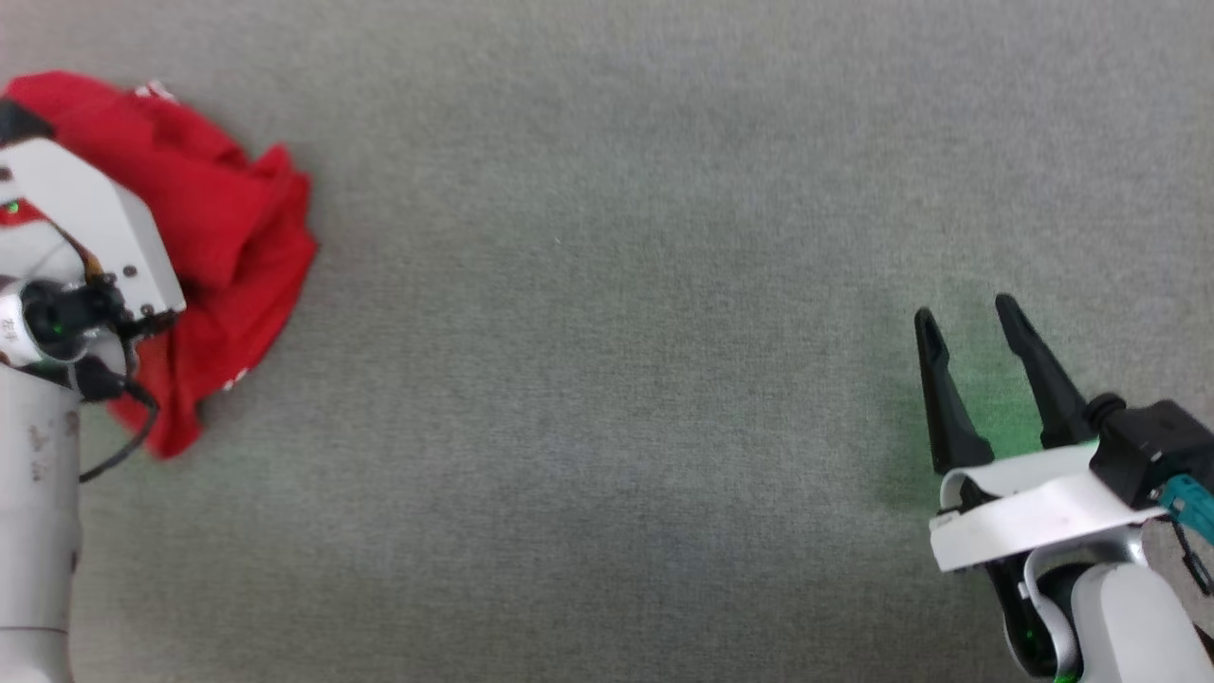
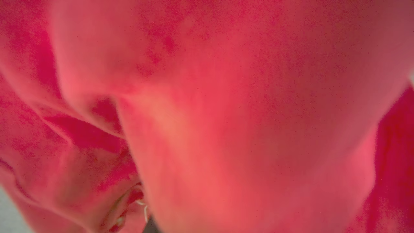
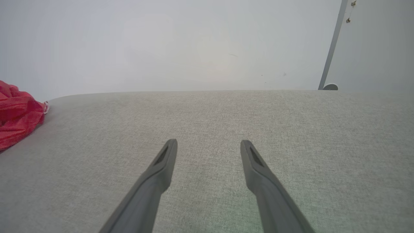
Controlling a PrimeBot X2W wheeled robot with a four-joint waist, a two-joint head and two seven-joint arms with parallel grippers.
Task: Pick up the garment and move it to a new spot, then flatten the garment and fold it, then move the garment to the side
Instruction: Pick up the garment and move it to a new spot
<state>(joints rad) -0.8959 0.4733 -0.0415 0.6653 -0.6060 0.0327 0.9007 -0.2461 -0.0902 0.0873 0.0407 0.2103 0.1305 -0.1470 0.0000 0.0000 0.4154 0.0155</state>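
Item 1. Left wrist housing [image 1: 90, 223], pale, with black cabling: we log it at the left edge of the surface [image 1: 607, 398], sitting over the garment.

Item 2. Left claw: the left wrist view looks straight into red folds at very close range. Whether the claw is clenched or released, we cannot tell.

Item 3. Garment [image 1: 237, 218], red, crumpled in a heap with small flecks of white trim: we place it at the surface's left edge. The right wrist view shows it [image 3: 16, 111] close to the far edge, where that edge rounds off.

Item 4. Surface, grey woven fabric: bare across its middle.

Item 5. Right claw [image 1: 965, 311]: we record it released, its two dark fingers spread with nothing between them, near the right edge and well apart from the garment.

Item 6. Pale wall [image 3: 161, 42] and a grey pole [image 3: 331, 45] beyond the far edge.
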